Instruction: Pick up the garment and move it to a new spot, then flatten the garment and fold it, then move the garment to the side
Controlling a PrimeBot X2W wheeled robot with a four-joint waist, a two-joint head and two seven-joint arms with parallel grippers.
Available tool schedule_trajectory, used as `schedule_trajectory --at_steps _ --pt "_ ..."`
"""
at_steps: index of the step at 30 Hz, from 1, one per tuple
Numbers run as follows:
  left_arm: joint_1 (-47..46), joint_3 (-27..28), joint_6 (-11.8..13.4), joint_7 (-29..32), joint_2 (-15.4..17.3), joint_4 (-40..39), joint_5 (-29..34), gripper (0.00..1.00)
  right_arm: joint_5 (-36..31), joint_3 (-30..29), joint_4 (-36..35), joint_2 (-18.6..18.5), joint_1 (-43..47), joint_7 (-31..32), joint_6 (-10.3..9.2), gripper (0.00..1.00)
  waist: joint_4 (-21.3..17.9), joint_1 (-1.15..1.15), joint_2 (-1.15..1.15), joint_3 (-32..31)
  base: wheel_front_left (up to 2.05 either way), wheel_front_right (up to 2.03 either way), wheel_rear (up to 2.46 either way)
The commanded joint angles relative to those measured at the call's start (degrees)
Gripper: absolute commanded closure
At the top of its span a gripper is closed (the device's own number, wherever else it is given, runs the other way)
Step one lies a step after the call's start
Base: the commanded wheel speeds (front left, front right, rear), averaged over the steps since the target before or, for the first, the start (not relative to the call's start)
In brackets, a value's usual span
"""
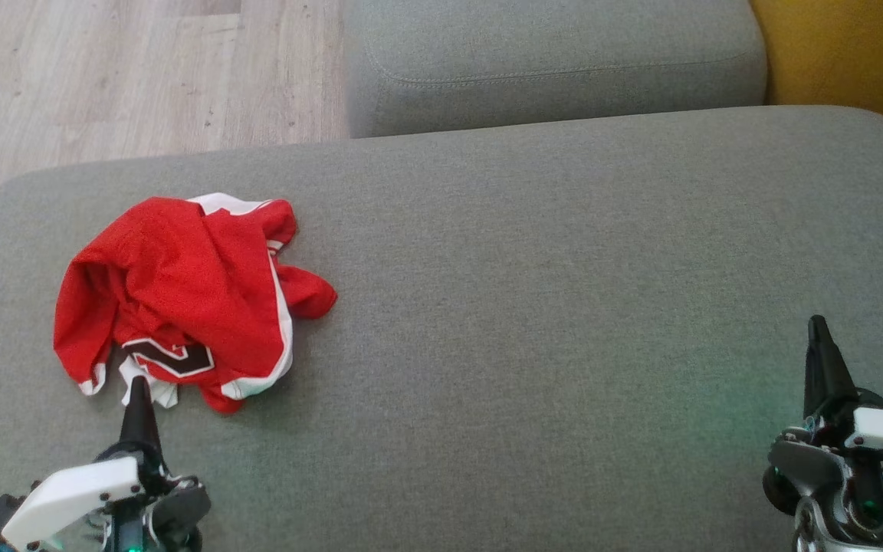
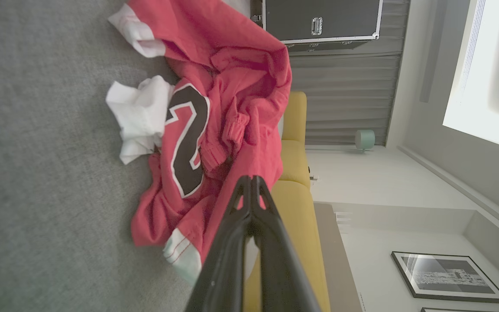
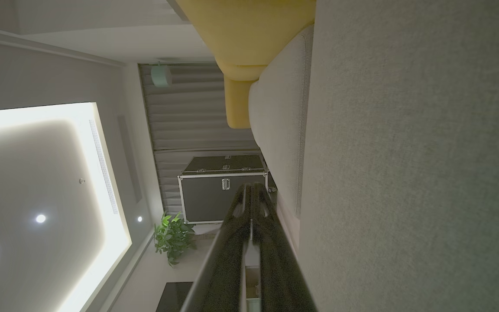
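Grey sofa seat [image 1: 533, 291], wood floor [image 1: 104, 69] beyond its far-left corner and a yellow chair [image 1: 855, 54] past its far-right corner: a red jersey [image 1: 181, 291] with white trim and a black numeral lies crumpled on the left part of the seat, short of its far edge. It has not been lifted or spread, so the task looks to be at its very start.

At the seat's near-left edge the left gripper [image 1: 137, 387] points at the jersey's white hem, its two dark fingers pressed together and holding nothing. Whether the tip touches the cloth cannot be told. At the seat's near-right edge the right gripper [image 1: 818, 326] is likewise closed and holds nothing, with bare upholstery ahead of it.

The trouble from here would likely begin with the heap itself. The jersey is folded over on itself, and a pinch taken at the nearest hem may catch only one loose layer, leaving the rest to trail or twist when raised. Fingers that go in closed would merely push the pile across the seat. A grab driven too deep could nip the upholstery along with the cloth. Thin sports fabric may also slide out of a narrow two-finger hold.
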Motion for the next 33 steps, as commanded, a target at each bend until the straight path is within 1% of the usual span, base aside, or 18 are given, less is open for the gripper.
schedule_trajectory --at_steps 1,3,4,5,6,14,21,27,33 --pt "-2.9 2.1 -0.4 0.4 0.4 -2.1 -0.3 1.0 -0.1 1.2 -2.2 -0.3 -2.2 0.3 -0.04 1.0 0.0 0.0 0.0 0.0 0.0 0.0 0.0" --pt "-2.9 2.1 -0.4 0.4 0.4 -2.1 -0.3 1.0 -0.1 1.2 -2.2 -0.3 -2.2 0.3 -0.04 1.0 0.0 0.0 0.0 0.0 0.0 0.0 0.0" --pt "0.0 0.0 0.0 0.0 0.0 0.0 0.0 1.0 0.0 0.0 0.0 0.0 0.0 0.0 0.0 1.0 0.0 0.0 0.0 0.0 0.0 0.0 0.0" --pt "0.1 -0.1 0.0 -0.1 0.0 0.4 0.0 0.0 0.0 0.1 0.4 0.0 0.0 0.0 0.0 0.0 0.0 0.0 0.0 0.0 0.0 0.0 0.0" --pt "0.3 -0.2 0.0 -0.1 0.0 1.1 0.0 0.0 0.0 0.1 1.2 0.1 0.2 -0.1 0.0 0.0 0.0 0.0 0.0 0.0 0.0 0.0 0.0" --pt "0.9 -0.1 0.0 -1.4 0.0 0.0 0.6 0.0 -1.5 1.5 0.3 0.0 0.2 -1.4 0.0 0.0 -0.1 0.0 0.0 -0.1 0.0 0.0 0.0" --pt "1.2 0.4 0.0 -2.6 0.0 -0.6 1.7 0.0 -4.9 2.3 -0.2 0.0 0.0 -2.6 -0.01 0.0 -0.2 0.0 0.0 -0.2 0.0 0.0 0.0" --pt "1.2 1.5 0.0 -3.6 0.0 -0.8 3.4 0.0 -9.4 2.7 -0.9 0.0 -0.3 -3.6 -0.01 0.0 -0.1 0.0 0.0 -0.2 0.0 0.0 0.0" --pt "0.9 2.8 -0.1 -4.6 0.1 -1.7 6.9 0.0 -16.2 3.2 -2.5 0.0 -0.7 -4.6 -0.01 0.0 -0.1 0.0 0.0 -0.2 0.0 0.0 0.0"
